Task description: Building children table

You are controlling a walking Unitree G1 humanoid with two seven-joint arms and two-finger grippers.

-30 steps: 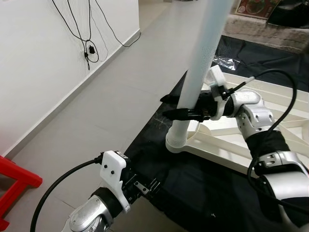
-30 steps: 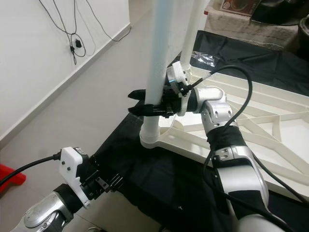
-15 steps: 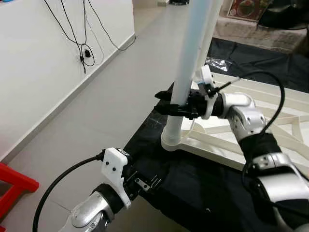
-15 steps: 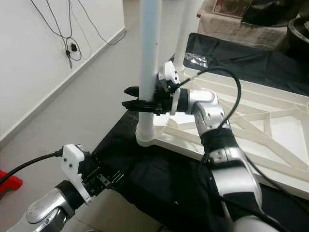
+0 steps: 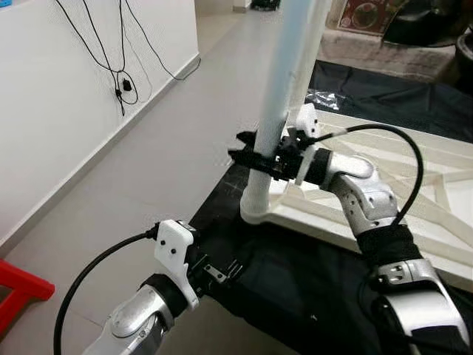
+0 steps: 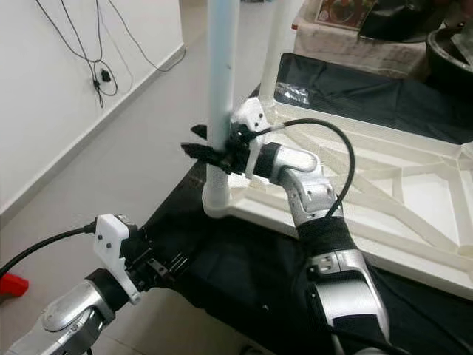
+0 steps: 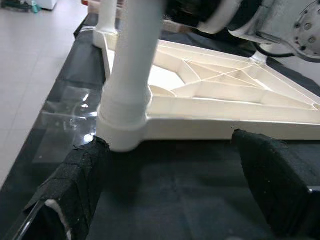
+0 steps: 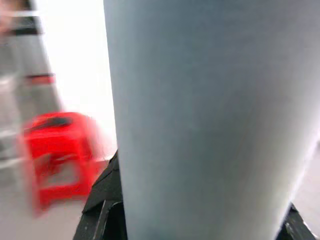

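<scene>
The upturned tabletop (image 5: 384, 185) lies on black sheeting (image 5: 295, 274) on the work table. One white leg (image 5: 270, 118) is seated upright in its corner socket, clamped by the right gripper (image 5: 247, 151) fingers. A second leg (image 6: 272, 52) is seen behind. The left gripper (image 5: 222, 274) is open, empty. Remaining legs judged pending.

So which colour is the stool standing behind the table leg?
Red. The stool shows best in the right wrist view, blurred, beside the pale table leg.

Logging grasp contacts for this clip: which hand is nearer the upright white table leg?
Right. The right hand is closed around the table leg; the left hand hangs low, open, apart from it.
</scene>
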